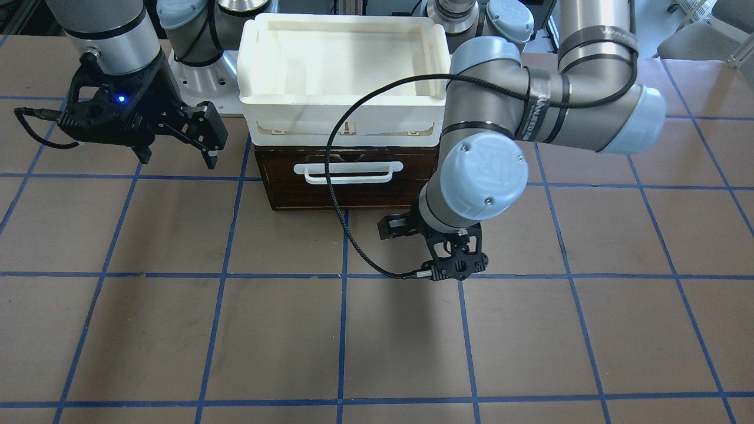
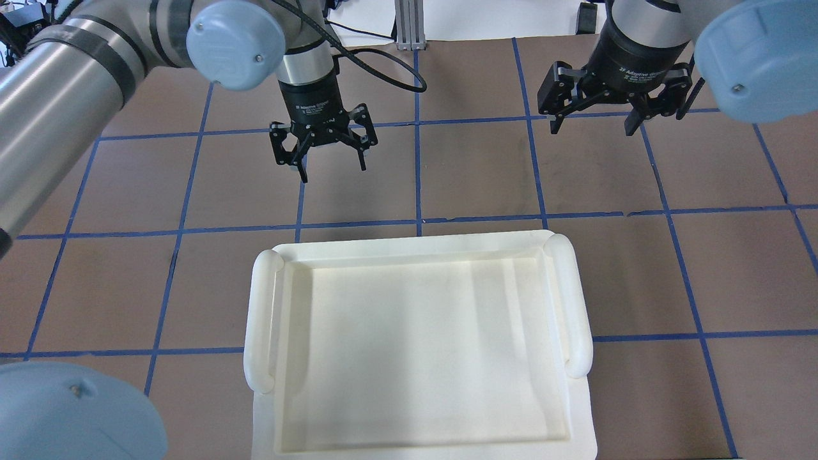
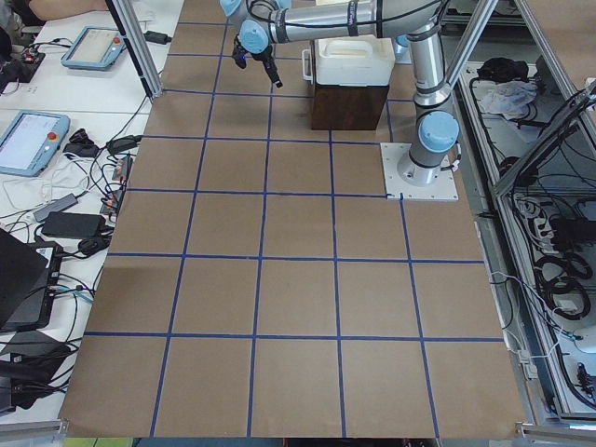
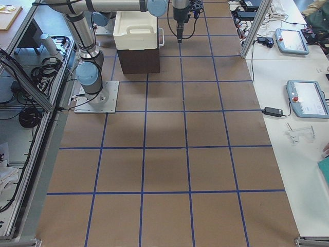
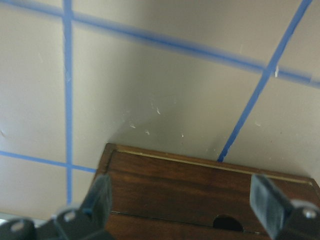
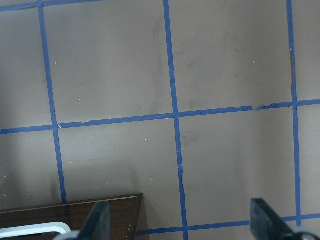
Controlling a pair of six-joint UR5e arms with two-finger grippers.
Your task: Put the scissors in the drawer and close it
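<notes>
The drawer (image 1: 347,188) shows its dark brown front and white bar handle (image 1: 347,171) under the white tray. The front sits flush and no pale interior shows. The scissors show in no view. My left gripper (image 2: 332,167) is open and empty. It hangs above the table just in front of the drawer's front, at the end on the robot's left. The left wrist view shows the brown wood (image 5: 200,190) between the open fingers (image 5: 100,197). My right gripper (image 1: 177,156) is open and empty, above the table off the drawer's other end. It also shows in the overhead view (image 2: 593,124).
A white foam-like tray (image 2: 262,319) sits on top of the drawer cabinet, with nothing in it. The brown table has a blue tape grid (image 1: 341,330). The left arm's black cable (image 1: 333,194) loops in front of the drawer handle. Both arm bases stand behind the cabinet.
</notes>
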